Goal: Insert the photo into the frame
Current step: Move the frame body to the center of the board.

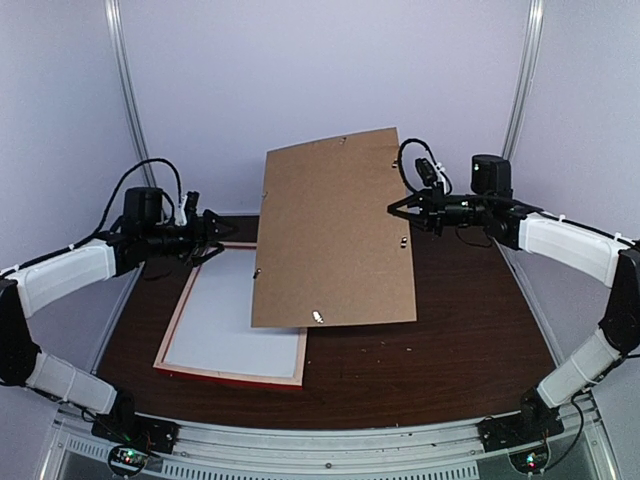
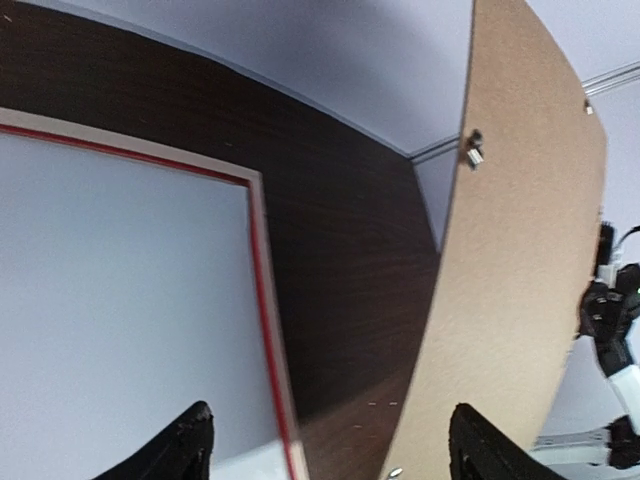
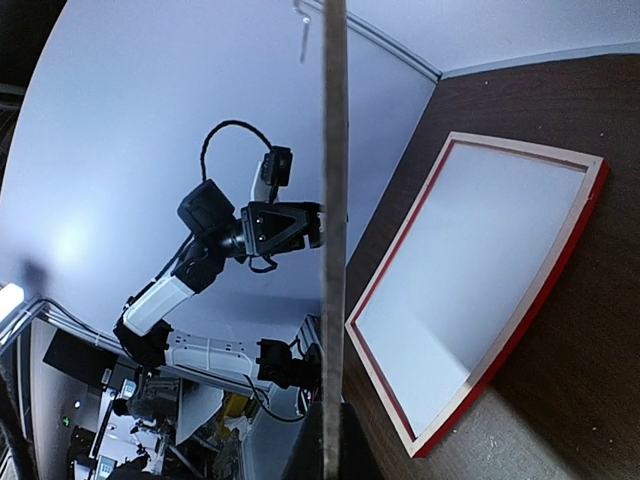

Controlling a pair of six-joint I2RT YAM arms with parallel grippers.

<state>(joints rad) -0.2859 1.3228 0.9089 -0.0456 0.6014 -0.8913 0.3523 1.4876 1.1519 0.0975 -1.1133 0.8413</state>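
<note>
The frame (image 1: 178,322) lies on the table left of centre with its pale wood back up and red sides showing. A white sheet (image 1: 240,325) fills its opening. The photo's printed face is out of view. A brown backing board (image 1: 335,235) is raised and tilted over the frame's right end. My right gripper (image 1: 398,210) is shut on the board's right edge, which the right wrist view shows edge-on (image 3: 334,200) between its jaws (image 3: 333,462). My left gripper (image 1: 222,240) stands open just left of the board, with nothing between its fingers (image 2: 330,425).
The frame rim (image 2: 262,290) and dark wood table (image 2: 350,280) lie below the left gripper, with the board (image 2: 520,280) to its right. The frame (image 3: 520,345) also shows in the right wrist view. Small metal clips dot the board. White walls close in the back.
</note>
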